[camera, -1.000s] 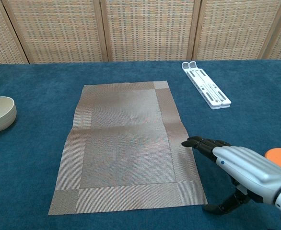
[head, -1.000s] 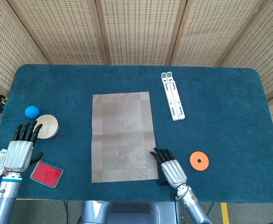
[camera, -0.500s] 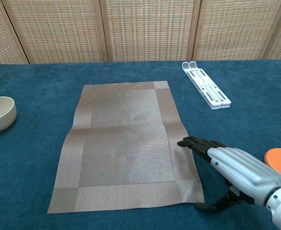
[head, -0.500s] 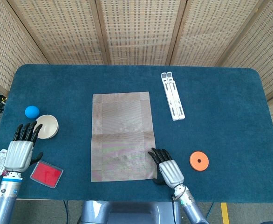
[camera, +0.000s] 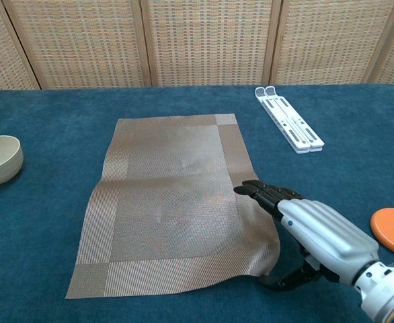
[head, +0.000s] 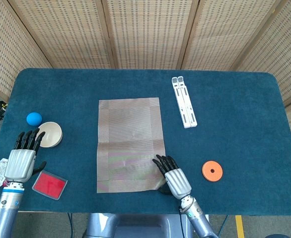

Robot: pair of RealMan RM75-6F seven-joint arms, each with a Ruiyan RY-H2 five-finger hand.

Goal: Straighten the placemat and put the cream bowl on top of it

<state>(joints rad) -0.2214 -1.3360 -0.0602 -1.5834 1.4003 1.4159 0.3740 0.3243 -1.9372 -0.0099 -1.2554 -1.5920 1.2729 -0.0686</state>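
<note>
The mat (camera: 173, 202) is pinched at its near right corner by the right hand (camera: 311, 232), its long axis running away from it. The bowl (head: 50, 134) is below the spread left hand's (head: 21, 161) fingertips.
</note>
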